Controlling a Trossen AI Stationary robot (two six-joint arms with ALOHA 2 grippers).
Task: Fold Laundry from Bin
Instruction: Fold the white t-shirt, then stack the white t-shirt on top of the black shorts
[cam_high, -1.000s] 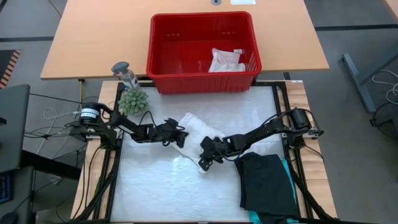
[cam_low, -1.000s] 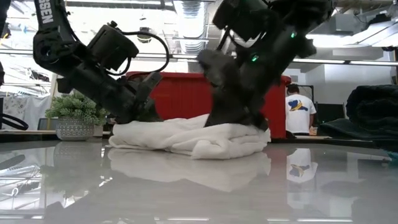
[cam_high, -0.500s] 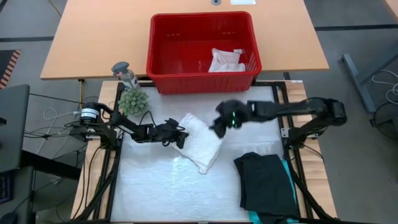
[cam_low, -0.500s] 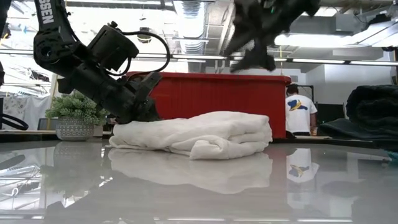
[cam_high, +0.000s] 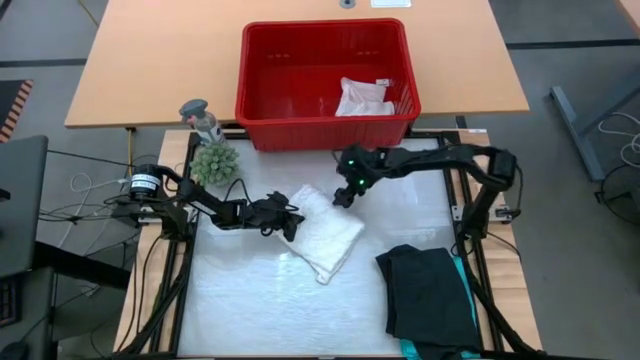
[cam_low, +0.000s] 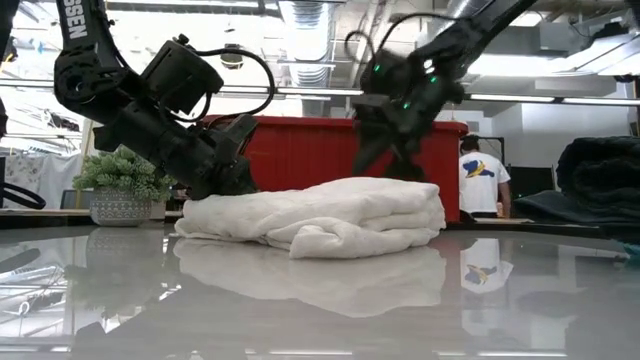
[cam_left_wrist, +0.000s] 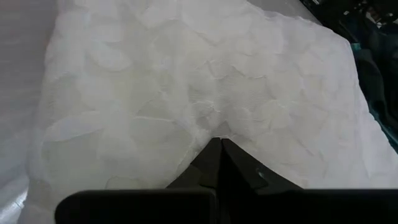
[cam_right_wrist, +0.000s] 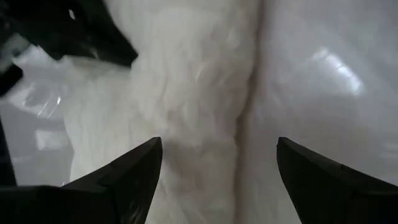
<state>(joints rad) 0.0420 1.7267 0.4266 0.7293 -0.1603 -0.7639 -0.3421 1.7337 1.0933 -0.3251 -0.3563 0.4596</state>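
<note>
Folding is partly done, judging by how things lie. 1 white top sits folded into a thick bundle near the middle of the table. Black and teal garments lie stacked at the table's right front corner, the teal only peeking out along the black one's edge. 1 small white cloth is left in the red bin, which stands just past the table's far edge. So 3 pieces look handled and 1 is left to fetch, and the white top may need a last tuck.

At the bundle's left edge, the left gripper has its jaws fully closed and pinched on the top; its wrist view shows the 2 tips meeting in the lacy cloth. Hovering off the bundle's far right corner, between it and the bin, the right gripper has its jaws spread wide and holds nothing. Its wrist view looks down past both fingers onto the white cloth beneath. In the low view it hangs just above the bundle, apart from it.

Writing is scarce. White capitals run down the left arm's upper link in the low view; only an ending like "SEN" reads, the rest is cut off. A person in the room behind wears a white shirt with a blue and yellow mark that I cannot read. Beside the left arm's base stands a small potted plant.
</note>
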